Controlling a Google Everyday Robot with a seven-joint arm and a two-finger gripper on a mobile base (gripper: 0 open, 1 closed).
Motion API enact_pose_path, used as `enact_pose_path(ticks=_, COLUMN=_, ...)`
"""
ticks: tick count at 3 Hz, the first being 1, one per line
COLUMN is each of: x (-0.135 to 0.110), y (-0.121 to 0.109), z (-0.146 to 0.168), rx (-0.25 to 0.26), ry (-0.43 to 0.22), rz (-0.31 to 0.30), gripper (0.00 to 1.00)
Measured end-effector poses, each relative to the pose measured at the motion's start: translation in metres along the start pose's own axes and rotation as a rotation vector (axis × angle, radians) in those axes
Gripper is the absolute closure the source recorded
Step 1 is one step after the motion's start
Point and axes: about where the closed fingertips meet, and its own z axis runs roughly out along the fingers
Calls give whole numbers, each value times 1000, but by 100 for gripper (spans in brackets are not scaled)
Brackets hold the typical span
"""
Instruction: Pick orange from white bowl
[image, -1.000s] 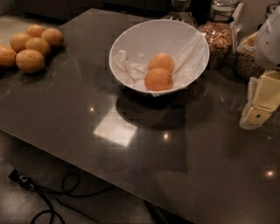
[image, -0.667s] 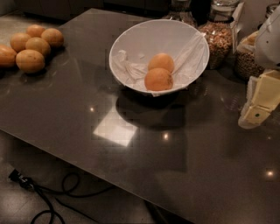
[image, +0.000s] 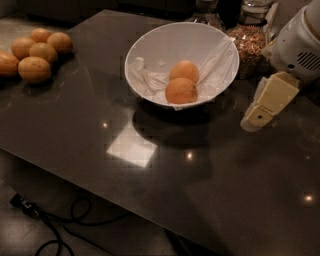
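Because the tool (image: 256, 116) has edged leftward from the frame's right edge toward the white bowl (image: 165, 42) at upper centre, the approach seems begun. The front orange (image: 181, 90) lies untouched inside, and the tool is open.

Chunky white arm shell (image: 299, 46) with vent slots. The gripper (image: 258, 115) at the right edge is boxy cream plastic.

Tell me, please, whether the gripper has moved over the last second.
Yes. The gripper has shifted left toward the white bowl, narrowing the gap to its right rim; the bowl itself has not moved.
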Motion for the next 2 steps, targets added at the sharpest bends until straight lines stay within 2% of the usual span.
enact_pose_path(ticks=1, x=-19, y=-3, z=7, rx=2, ry=-22, rz=127, gripper=0)
enact_pose_path(ticks=2, x=-39, y=4, z=8, rx=-19, ry=-50, rz=165, gripper=0)
